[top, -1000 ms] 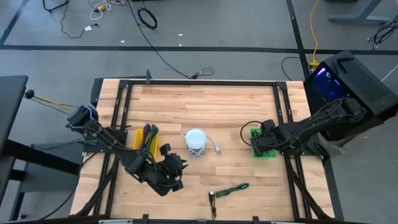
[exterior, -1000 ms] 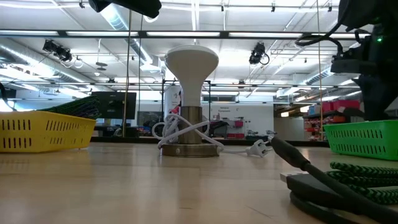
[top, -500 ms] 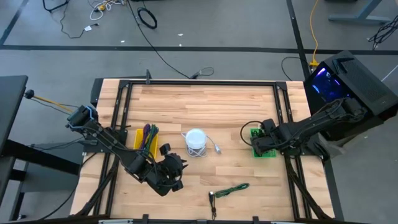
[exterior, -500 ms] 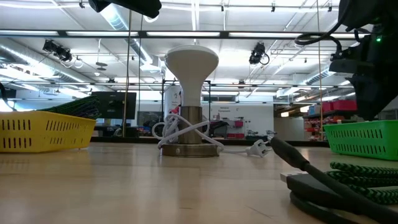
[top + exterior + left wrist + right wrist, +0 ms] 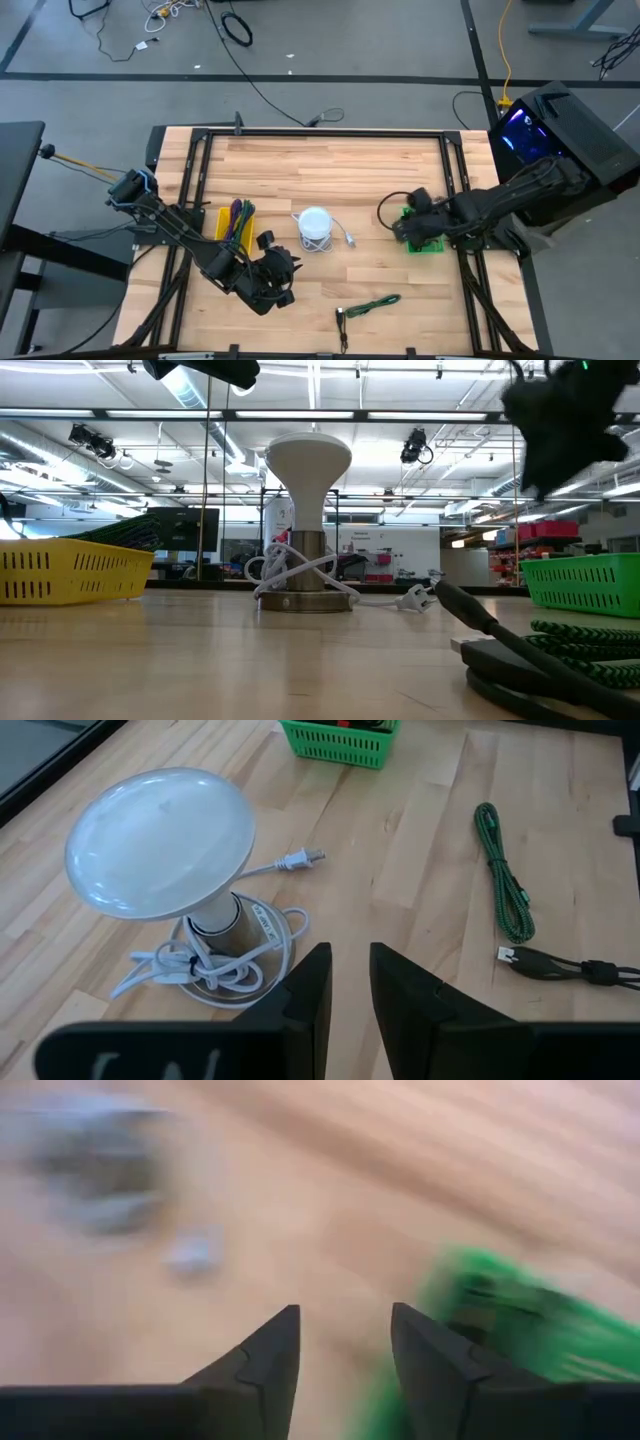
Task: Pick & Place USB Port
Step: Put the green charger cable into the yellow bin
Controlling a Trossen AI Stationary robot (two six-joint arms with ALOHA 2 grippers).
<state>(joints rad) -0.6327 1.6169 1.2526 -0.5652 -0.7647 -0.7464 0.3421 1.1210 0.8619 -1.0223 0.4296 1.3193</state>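
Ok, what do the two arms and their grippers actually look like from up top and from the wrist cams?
Both arms are dark, jointed links with black cabling along them. The left gripper ends in two black, flat, wedge-shaped fingers. The right gripper has matching black tapered fingers. A black cable loops beside the right arm's wrist in the high view. No markings are readable on either.

No lettering, label, brand, number or sign can be read on anything in these views.
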